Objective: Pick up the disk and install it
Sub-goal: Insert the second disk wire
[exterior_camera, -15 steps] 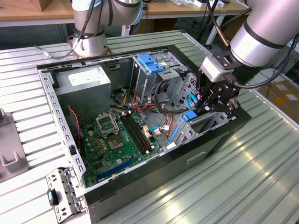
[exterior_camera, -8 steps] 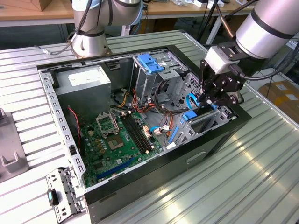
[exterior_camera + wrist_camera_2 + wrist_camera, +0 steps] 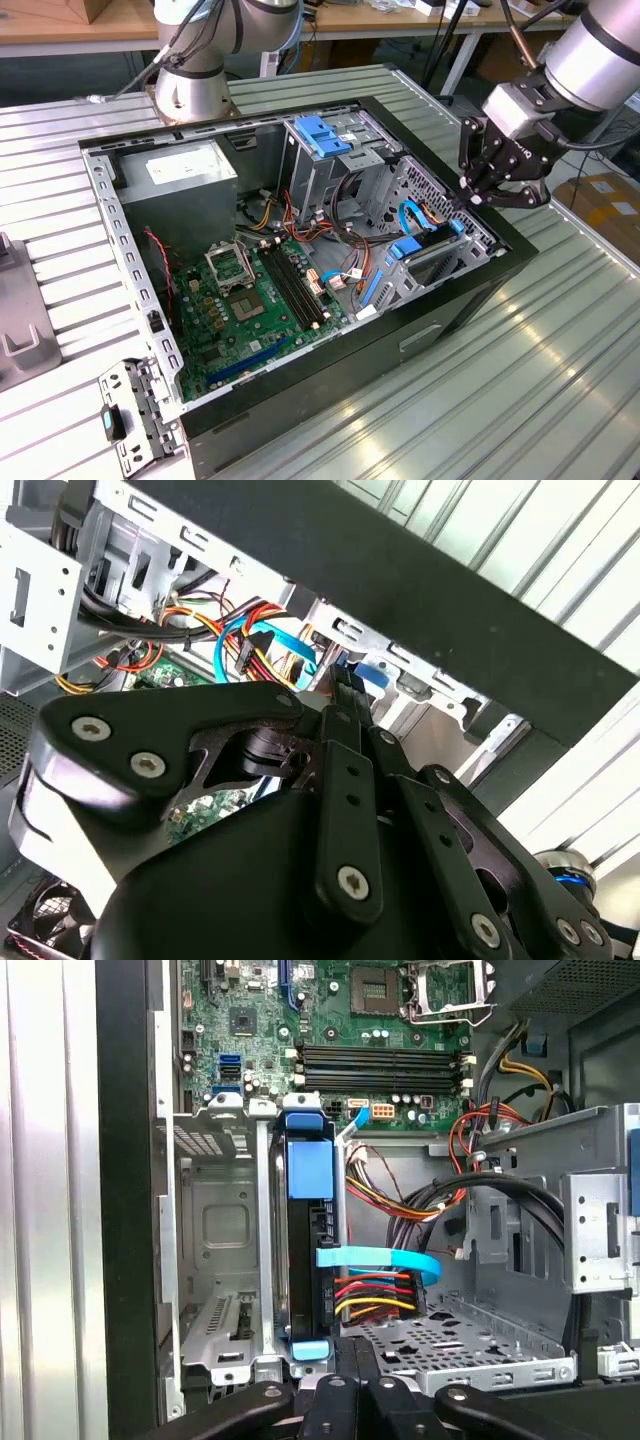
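Ribbed tabletop [image 3: 560, 380] is carrying the case; my gripper [image 3: 478, 190], closed emptily I think, is hovering above the seated disk [image 3: 308, 1260], so installing looks nearly finished.

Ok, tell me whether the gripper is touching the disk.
Cannot tell. In the first wrist view the gripper sits right at the near end of the disk, standing on edge in its bay, but its fingertips hide any contact or gap.

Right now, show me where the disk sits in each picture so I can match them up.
Exterior view: the disk stands on edge in the metal bay at the case's near wall, on the exterior view's right, just below the claw.
First wrist view: the disk stands edge-on in the bay, beside the light-blue cable.
Second wrist view: I cannot pick it out with certainty.
Shared landmark: the light-blue cable.
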